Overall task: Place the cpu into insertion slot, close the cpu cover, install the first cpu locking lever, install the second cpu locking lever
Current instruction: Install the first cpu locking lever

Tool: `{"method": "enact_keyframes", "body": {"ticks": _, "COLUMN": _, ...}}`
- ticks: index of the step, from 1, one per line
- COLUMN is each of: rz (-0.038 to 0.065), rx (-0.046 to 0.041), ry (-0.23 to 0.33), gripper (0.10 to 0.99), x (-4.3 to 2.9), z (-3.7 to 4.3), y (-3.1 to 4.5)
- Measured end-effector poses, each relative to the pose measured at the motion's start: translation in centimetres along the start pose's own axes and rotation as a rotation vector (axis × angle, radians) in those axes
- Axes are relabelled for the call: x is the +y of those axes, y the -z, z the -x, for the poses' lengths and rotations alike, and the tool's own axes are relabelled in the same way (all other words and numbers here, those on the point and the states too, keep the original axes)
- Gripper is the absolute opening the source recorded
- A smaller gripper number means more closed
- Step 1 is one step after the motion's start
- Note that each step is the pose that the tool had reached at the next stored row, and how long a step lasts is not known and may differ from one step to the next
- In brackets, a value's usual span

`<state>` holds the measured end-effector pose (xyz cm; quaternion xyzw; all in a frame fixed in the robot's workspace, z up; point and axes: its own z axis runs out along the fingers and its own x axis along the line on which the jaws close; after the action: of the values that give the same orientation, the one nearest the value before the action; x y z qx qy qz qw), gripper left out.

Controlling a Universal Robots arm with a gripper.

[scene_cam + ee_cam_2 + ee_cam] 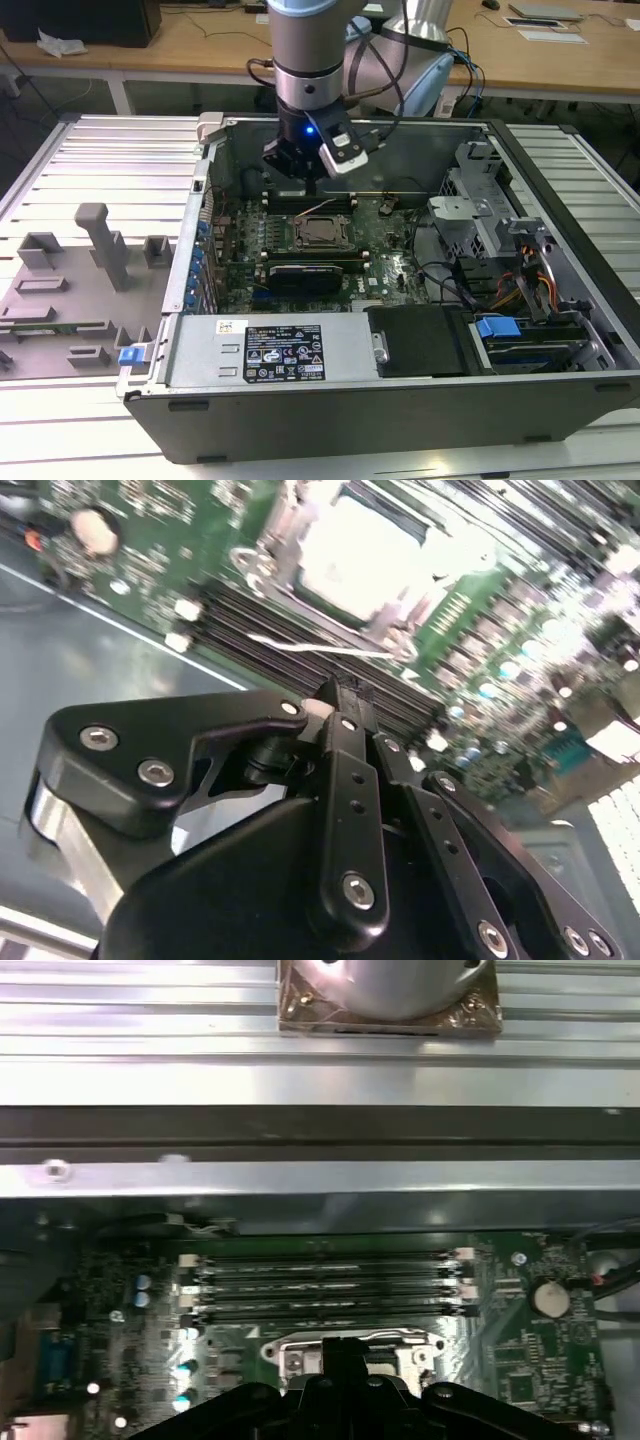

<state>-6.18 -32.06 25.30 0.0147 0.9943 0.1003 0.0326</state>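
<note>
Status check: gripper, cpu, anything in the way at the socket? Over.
Gripper shut, above the RAM slots, next to the insertion slot. Cpu seated there, cpu cover down over it. Thin metal lever sticks out on the RAM side.

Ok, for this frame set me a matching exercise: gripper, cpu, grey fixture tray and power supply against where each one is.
Things:
1. gripper
2. cpu
3. grey fixture tray
4. power supply

Places:
A. on the table outside the case, at the exterior view's left
B. seated in the insertion slot
C. along the case wall nearest the exterior camera
D. over the motherboard, by the long black memory slots

Pairs: 1-D, 2-B, 3-A, 4-C.
</note>
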Motion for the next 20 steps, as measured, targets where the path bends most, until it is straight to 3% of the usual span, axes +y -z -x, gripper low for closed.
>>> {"method": "enact_keyframes", "body": {"ticks": 2, "rz": 0.000, "rx": 0.0002, "ry": 0.000, "gripper": 0.106, "x": -0.01, "z": 0.53, "y": -0.03}}
{"method": "enact_keyframes", "body": {"ticks": 5, "rz": 0.000, "rx": -0.0002, "ry": 0.000, "gripper": 0.106, "x": 0.00, "z": 0.54, "y": -0.06}}
{"method": "enact_keyframes", "body": {"ticks": 6, "rz": -0.001, "rx": -0.0045, "ry": 0.001, "gripper": 0.106, "x": -0.02, "z": 0.54, "y": -0.13}}
{"method": "enact_keyframes", "body": {"ticks": 8, "rz": -0.001, "rx": -0.0316, "ry": 0.007, "gripper": 0.106, "x": -0.05, "z": 0.47, "y": -0.24}}
{"method": "enact_keyframes", "body": {"ticks": 9, "rz": -0.001, "rx": -0.0404, "ry": 0.009, "gripper": 0.106, "x": -0.06, "z": 0.44, "y": -0.27}}
{"method": "enact_keyframes", "body": {"ticks": 10, "rz": 0.000, "rx": -0.0605, "ry": 0.013, "gripper": 0.106, "x": -0.08, "z": 0.32, "y": -0.38}}
{"method": "enact_keyframes", "body": {"ticks": 12, "rz": 0.001, "rx": -0.0713, "ry": 0.016, "gripper": 0.106, "x": -0.12, "z": 0.20, "y": -0.52}}
{"method": "enact_keyframes", "body": {"ticks": 15, "rz": 0.001, "rx": -0.0975, "ry": 0.022, "gripper": 0.106, "x": -0.19, "z": -0.10, "y": -0.85}}
{"method": "enact_keyframes", "body": {"ticks": 16, "rz": -0.002, "rx": -0.1010, "ry": 0.023, "gripper": 0.106, "x": -0.21, "z": -0.23, "y": -0.96}}
{"method": "enact_keyframes", "body": {"ticks": 17, "rz": -0.014, "rx": -0.1017, "ry": 0.025, "gripper": 0.106, "x": -0.11, "z": -0.37, "y": -1.08}}
{"method": "enact_keyframes", "body": {"ticks": 18, "rz": -0.018, "rx": -0.1062, "ry": 0.026, "gripper": 0.106, "x": 0.14, "z": -0.43, "y": -1.32}}
{"method": "enact_keyframes", "body": {"ticks": 20, "rz": -0.017, "rx": -0.1205, "ry": 0.029, "gripper": 0.106, "x": 0.16, "z": -0.48, "y": -1.63}}
